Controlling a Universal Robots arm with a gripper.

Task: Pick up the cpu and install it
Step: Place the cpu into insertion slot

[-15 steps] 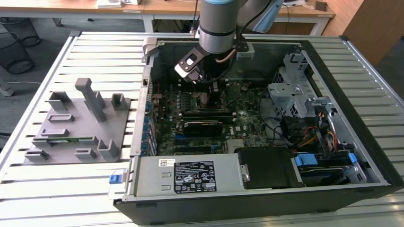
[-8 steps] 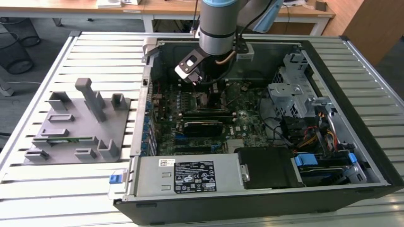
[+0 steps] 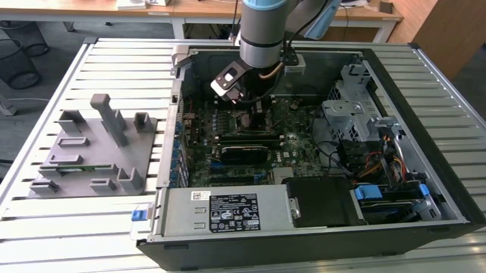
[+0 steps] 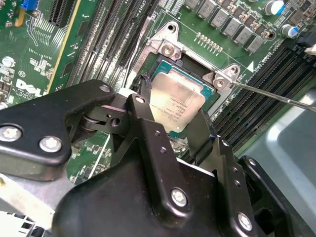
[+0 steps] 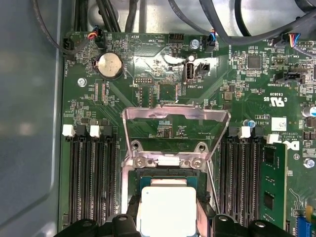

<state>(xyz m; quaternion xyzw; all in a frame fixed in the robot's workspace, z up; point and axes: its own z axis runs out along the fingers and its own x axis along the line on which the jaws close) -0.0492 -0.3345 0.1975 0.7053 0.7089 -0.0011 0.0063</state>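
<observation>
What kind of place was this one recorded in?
Probably a robotics lab or test workshop: an open computer case lies on a slatted metal table, a grey parts fixture beside it, with office desks behind.

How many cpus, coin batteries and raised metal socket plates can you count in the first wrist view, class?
cpu: 1
coin battery: 1
raised socket plate: 1
Total: 3
</observation>
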